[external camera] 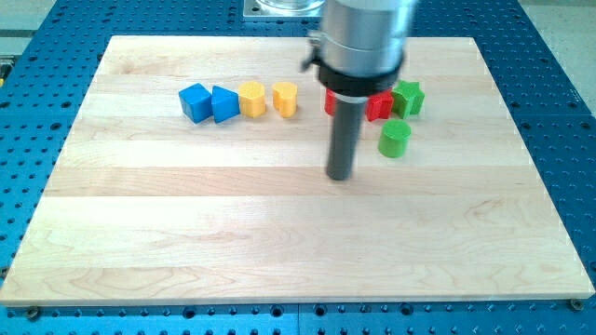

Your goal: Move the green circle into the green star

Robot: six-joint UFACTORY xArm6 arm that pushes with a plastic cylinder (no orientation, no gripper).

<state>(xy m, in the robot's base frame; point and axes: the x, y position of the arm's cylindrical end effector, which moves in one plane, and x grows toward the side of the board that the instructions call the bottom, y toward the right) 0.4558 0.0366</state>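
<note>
green circle sitting just under the green star

everything is placed off the green star, which is found near the top right of the wooden board. the green circle is seen just below the star, a touch to the view's left, very close to it; whether they touch can't be told. a red block is pressed up against the star's left side, and another red block is partly hidden further left behind the rod. my tip is planted on the board down-left of the star, near the circle's left but apart from it. no jaws are carried, just a plain dark rod, so nothing is pinched or spread. well left of the star, a row is made up of a yellow heart-ish block, a yellow block, and two blue blocks touching each other.
</note>
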